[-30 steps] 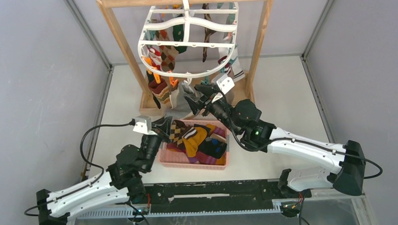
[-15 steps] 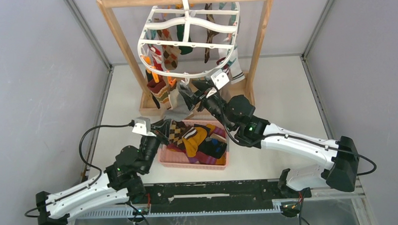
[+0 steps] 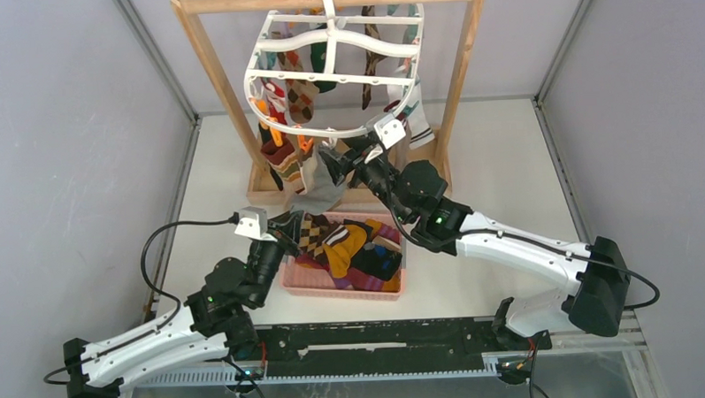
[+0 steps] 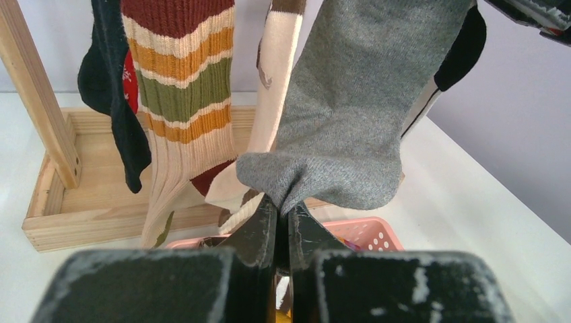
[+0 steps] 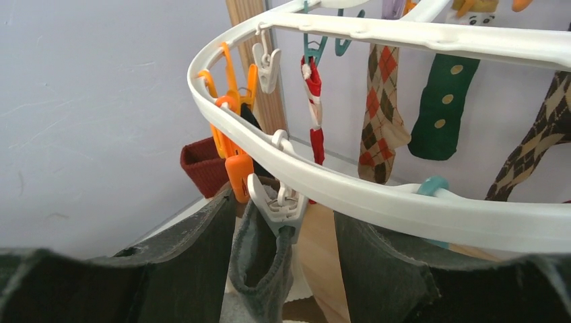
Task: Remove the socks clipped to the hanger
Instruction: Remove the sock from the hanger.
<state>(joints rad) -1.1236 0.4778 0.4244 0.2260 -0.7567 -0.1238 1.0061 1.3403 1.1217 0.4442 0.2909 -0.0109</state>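
The white hanger (image 3: pixel 327 76) hangs from a wooden frame with several socks clipped to its ring (image 5: pixel 377 195). A grey sock (image 4: pixel 363 101) hangs from a white clip (image 5: pixel 279 208) at the ring's near edge. My left gripper (image 4: pixel 283 208) is shut on the lower end of this sock, just above the basket (image 3: pixel 290 222). My right gripper (image 5: pixel 286 208) is open, with one jaw on each side of the white clip and the sock's cuff (image 5: pixel 259 262); it touches neither. In the top view it sits under the ring's front edge (image 3: pixel 339 157).
A pink basket (image 3: pixel 299 276) holding several loose socks stands between the arms. The wooden frame (image 3: pixel 212 71) has a low box base (image 4: pixel 60 202). A striped sock (image 4: pixel 182 87), a black sock (image 4: pixel 111 74), an argyle sock (image 5: pixel 382 114) and a green sock (image 5: pixel 441 108) hang close by.
My right arm has reached slightly forward, bringing its open jaws around the white clip. The left gripper has stayed where it was, shut on the grey sock.
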